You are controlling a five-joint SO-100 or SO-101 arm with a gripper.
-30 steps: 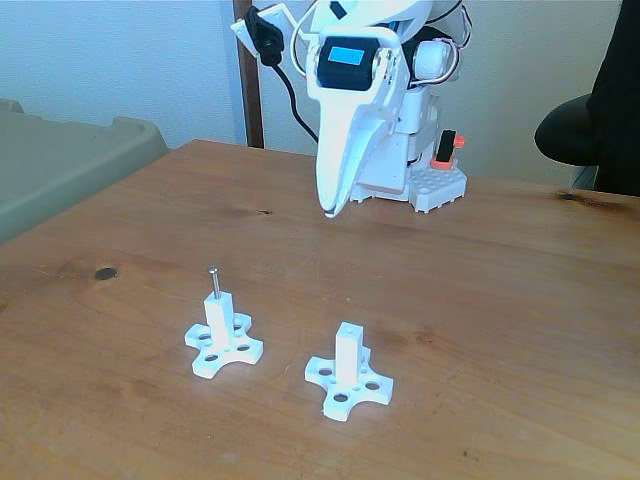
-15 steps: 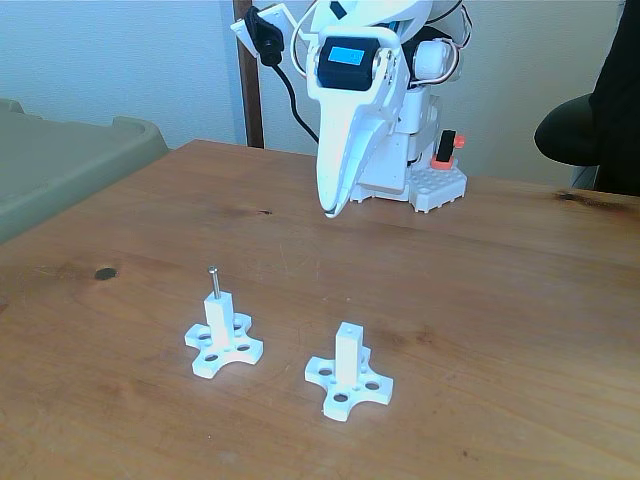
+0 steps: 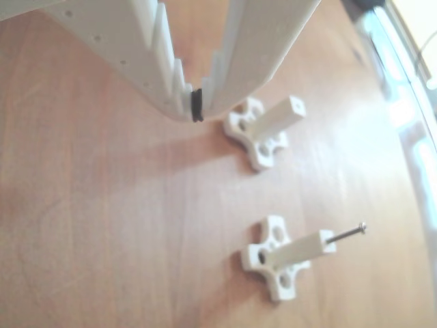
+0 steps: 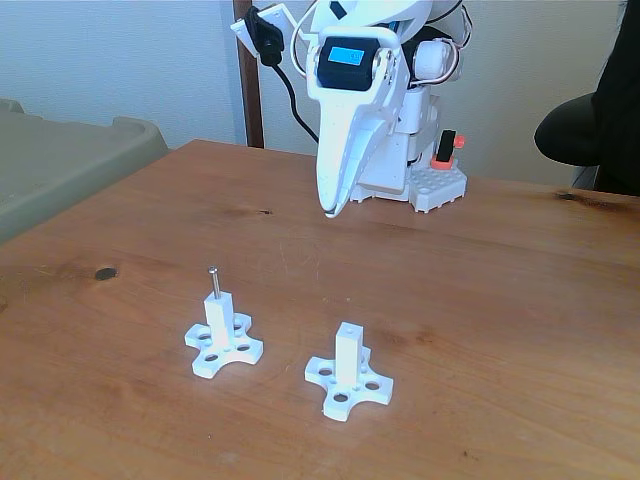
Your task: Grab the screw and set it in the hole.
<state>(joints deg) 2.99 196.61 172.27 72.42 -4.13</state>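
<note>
screw (image 4: 214, 282): upright in left post, well below jaws | jaws: closed, empty

table (image 4: 520, 300): warm reddish-brown wood with darker grain streaks and one small dark knot left of the screw's post
screw (image 4: 214, 281): dark grey shaft, small shiny silver head
post holding the screw (image 4: 220, 318): plain white, on a white cross-shaped base
second post (image 4: 348, 352): plain white, right of the screw's post in the fixed view; small dark hole (image 4: 348, 327) in its tip
gripper (image 4: 330, 208): white fingers; a thin black ring (image 3: 196, 104) shows at the tips in the other view
arm panel (image 4: 347, 53): bright blue rectangle framed in black
wall (image 4: 120, 60): pale bluish white
bin (image 4: 60, 165): dull grey-green, left of the table
</note>
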